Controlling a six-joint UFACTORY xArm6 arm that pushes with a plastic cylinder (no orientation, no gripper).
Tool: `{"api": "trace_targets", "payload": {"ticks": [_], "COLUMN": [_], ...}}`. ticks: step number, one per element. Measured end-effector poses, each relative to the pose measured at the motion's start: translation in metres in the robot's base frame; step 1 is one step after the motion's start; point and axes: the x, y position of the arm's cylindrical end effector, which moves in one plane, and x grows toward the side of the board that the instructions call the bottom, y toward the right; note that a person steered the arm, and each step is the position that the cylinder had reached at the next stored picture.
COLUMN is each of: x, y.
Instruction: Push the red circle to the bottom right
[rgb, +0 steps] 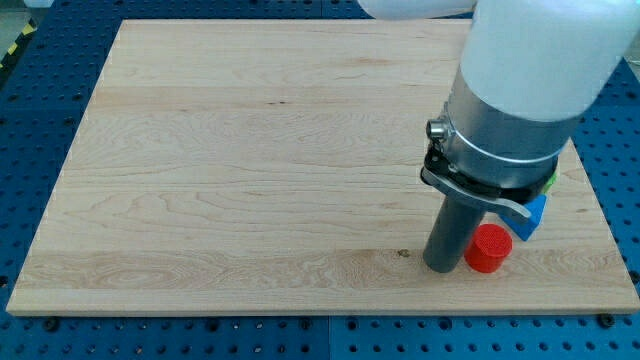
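Observation:
The red circle (489, 248) is a short red cylinder lying on the wooden board (250, 160) near the view's bottom right. My tip (441, 268) stands on the board right beside it, at its left, touching or nearly touching. A blue block (534, 217) sits just above and to the right of the red circle, partly hidden by the arm. A sliver of a green block (551, 182) shows behind the arm, above the blue one.
The arm's white and grey body (520, 90) covers the board's upper right part. The board's right edge (600, 215) and bottom edge (320, 312) are close to the blocks. Blue perforated table surrounds the board.

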Motion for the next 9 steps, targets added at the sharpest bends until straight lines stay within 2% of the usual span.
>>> {"api": "trace_targets", "payload": {"ticks": [2,3,7,9], "x": [0.000,-0.014,-0.004,-0.004], "y": [0.014,0.011,0.030,0.060]}}
